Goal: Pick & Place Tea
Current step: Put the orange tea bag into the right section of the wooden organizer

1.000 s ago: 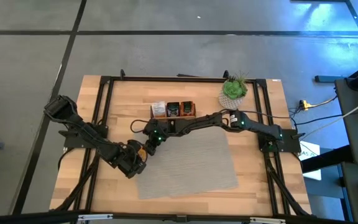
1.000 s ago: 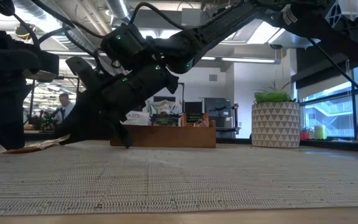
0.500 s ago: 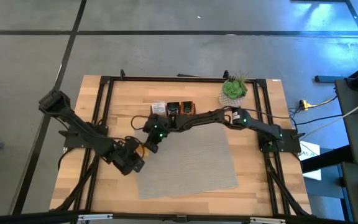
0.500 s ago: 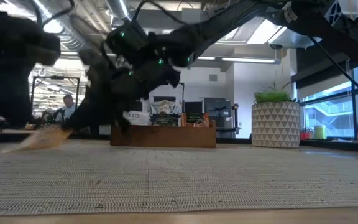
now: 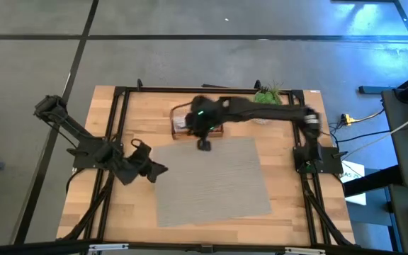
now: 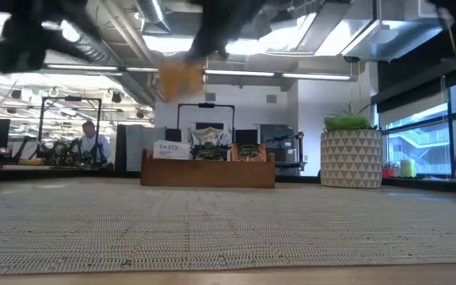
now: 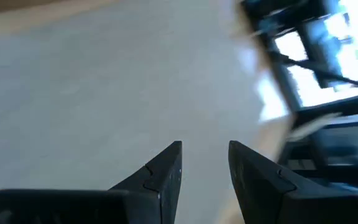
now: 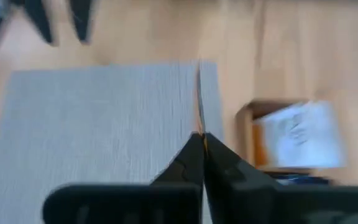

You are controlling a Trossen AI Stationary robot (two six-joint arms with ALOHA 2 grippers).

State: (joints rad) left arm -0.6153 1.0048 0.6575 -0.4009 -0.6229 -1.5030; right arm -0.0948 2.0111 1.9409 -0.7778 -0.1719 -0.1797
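Tea, in the form of one orange sachet [image 8: 199, 115], is pinched edge-on between the closed fingers of the right gripper [image 8: 199, 138]; in the right wrist view only its thin edge is seen, its long axis running straight out from the fingertips. In the low view the sachet [image 6: 180, 77] is seen as a blurred orange square held high above the grey mat [image 6: 228, 226]. In the high view the right gripper [image 5: 204, 144] is placed just beside the wooden tray [image 5: 178, 128], where more sachets [image 8: 297, 134] are kept. The left gripper [image 5: 157, 168] is moving high above the mat's left edge, its fingers [image 7: 166, 171] parted with nothing between them.
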